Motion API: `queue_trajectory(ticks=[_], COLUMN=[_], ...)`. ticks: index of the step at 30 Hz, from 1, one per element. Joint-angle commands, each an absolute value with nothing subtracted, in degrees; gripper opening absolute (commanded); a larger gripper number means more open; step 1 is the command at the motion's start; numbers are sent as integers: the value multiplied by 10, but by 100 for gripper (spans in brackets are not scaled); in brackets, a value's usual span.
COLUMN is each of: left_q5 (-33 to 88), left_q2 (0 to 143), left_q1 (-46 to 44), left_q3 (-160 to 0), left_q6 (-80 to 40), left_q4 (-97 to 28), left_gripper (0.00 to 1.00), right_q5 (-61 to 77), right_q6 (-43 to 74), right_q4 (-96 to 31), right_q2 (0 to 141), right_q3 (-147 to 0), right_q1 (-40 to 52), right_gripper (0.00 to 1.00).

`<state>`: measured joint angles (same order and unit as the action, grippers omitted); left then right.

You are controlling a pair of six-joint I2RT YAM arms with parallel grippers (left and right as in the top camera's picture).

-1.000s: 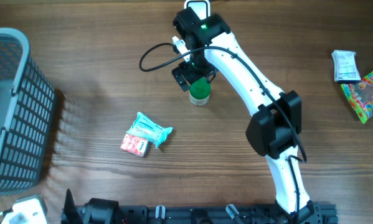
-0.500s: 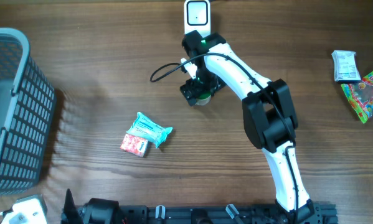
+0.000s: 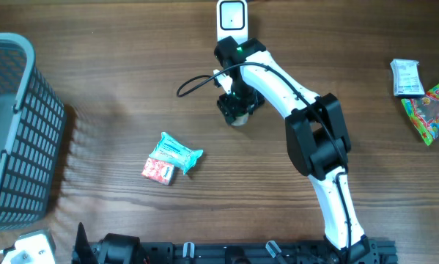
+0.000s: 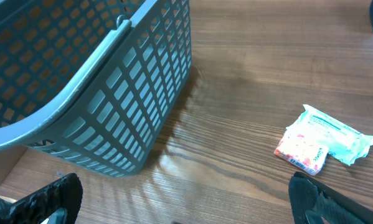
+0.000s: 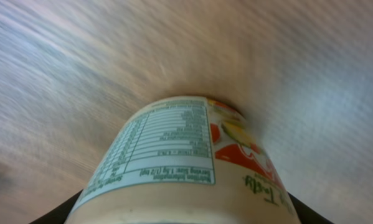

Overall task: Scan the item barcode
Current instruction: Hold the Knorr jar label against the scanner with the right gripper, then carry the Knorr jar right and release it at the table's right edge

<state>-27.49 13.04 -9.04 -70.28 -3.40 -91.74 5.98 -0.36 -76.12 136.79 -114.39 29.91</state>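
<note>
right gripper (image 3: 235, 105) straddled the standing bottle (image 5: 180, 162) near the scanner (image 3: 231, 15), we judged to carry its barcode there | grip: we could not tell | left gripper (image 4: 186, 208): wide apart, empty, idle

The cream plastic cup with printed label (image 5: 186, 162) is cut off at the right wrist view's lower edge. Overhead, the right tool (image 3: 235, 107) covers most of it.
</note>
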Motion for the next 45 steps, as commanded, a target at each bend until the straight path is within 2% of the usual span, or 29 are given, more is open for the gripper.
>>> queue_trajectory(ticks=[1, 2, 4, 5, 9, 11, 13, 15, 17, 21, 25, 28, 31, 35, 45], left_q5=[-270, -270, -270, -270, -270, -270, -270, -270, -270, -270, -270, -270, -270, -270, -270], left_q2=[124, 124, 124, 124, 124, 124, 124, 124, 124, 124, 124, 124, 124, 124, 124], left_q1=[-89, -89, -89, -89, -89, -89, -89, -89, -89, -89, -89, -89, -89, -89, -89], left_q3=[-702, -702, -702, -702, -702, -702, -702, -702, -702, -702, -702, -702, -702, -702, -702], left_q6=[-39, -39, -39, -39, -39, -39, -39, -39, -39, -39, -39, -39, -39, -39, -39], left_q4=[-916, -916, -916, -916, -916, -916, -916, -916, -916, -916, -916, -916, -916, -916, -916], left_gripper=[100, 100, 100, 100, 100, 100, 100, 100, 100, 100, 100, 100, 100, 100, 100], right_q5=[67, 85, 141, 211, 304, 291, 260, 223, 170, -12, -169, -184, -179, -180, -175], right_q6=[191, 244, 278, 286, 248, 234, 236, 240, 240, 240, 195, 165, 165, 165, 172], right_q4=[-814, -834, -847, -848, -849, -847, -845, -847, -835, -723, -528, -397, -250, -117, -7], right_q2=[1378, 1378, 1378, 1378, 1376, 1375, 1374, 1374, 1374, 1372, 1374, 1378, 1392, 1423, 1496], right_q3=[-1199, -1210, -1218, -1218, -1221, -1239, -1275, -1330, -1391, -1436, -1411, -1375, -1310, -1277, -1275], right_q1=[302, 302, 302, 302, 301, 302, 302, 302, 301, 301, 300, 291, 273, 263, 263], right_gripper=[59, 59, 59, 59, 59, 47, 42, 42, 46, 51, 51, 52, 62, 62, 63])
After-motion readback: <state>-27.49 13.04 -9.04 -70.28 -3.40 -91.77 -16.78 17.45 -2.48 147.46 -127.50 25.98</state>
